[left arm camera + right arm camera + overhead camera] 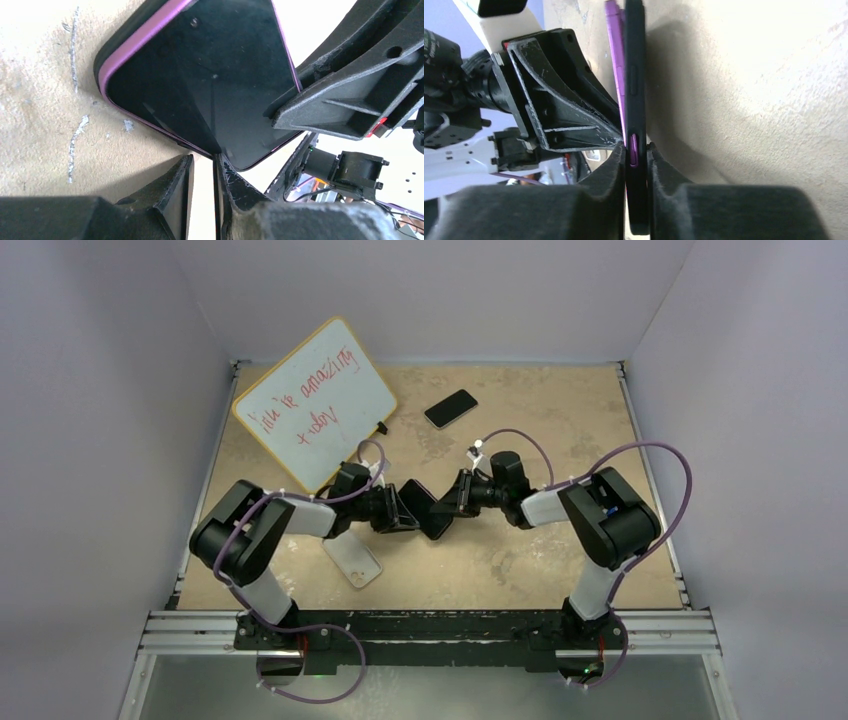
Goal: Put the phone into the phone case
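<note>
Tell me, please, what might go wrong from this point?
The right gripper pinches the phone by one thin edge, so it may slip. Its purple and black layers gape at the far end and could part. The clear case lies close by the left arm, which may knock it.

The phone [200,85] has a glossy black face, mirror-smooth, with a smooth purple rim. My left gripper [204,162] is matt black plastic, grainy and scratched. The desk [40,125] looks rough, sandy and matt, scuffed white. Lower left of the top view, the phone case [355,562] is milky plastic.
</note>
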